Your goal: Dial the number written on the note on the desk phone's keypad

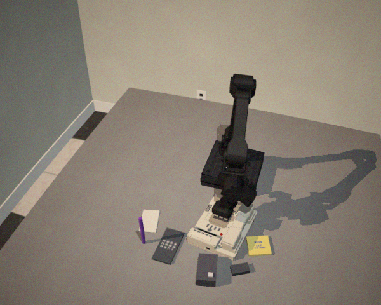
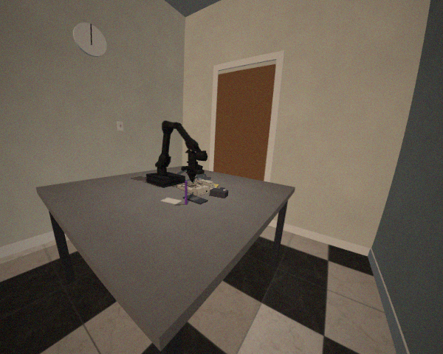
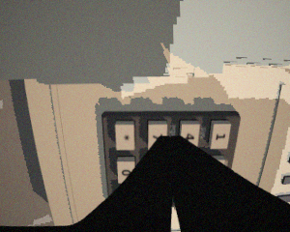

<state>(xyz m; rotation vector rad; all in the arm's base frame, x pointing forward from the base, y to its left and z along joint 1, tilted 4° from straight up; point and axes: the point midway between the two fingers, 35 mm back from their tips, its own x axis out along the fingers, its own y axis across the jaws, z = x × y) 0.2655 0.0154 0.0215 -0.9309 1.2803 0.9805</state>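
A: Where's the cream plastic desk phone?
B: Near table middle, just in front of the arm base, between dark flat calculator and yellow square note.
A: Black gripper?
B: Closed tight, empty, tips over the dark keypad.
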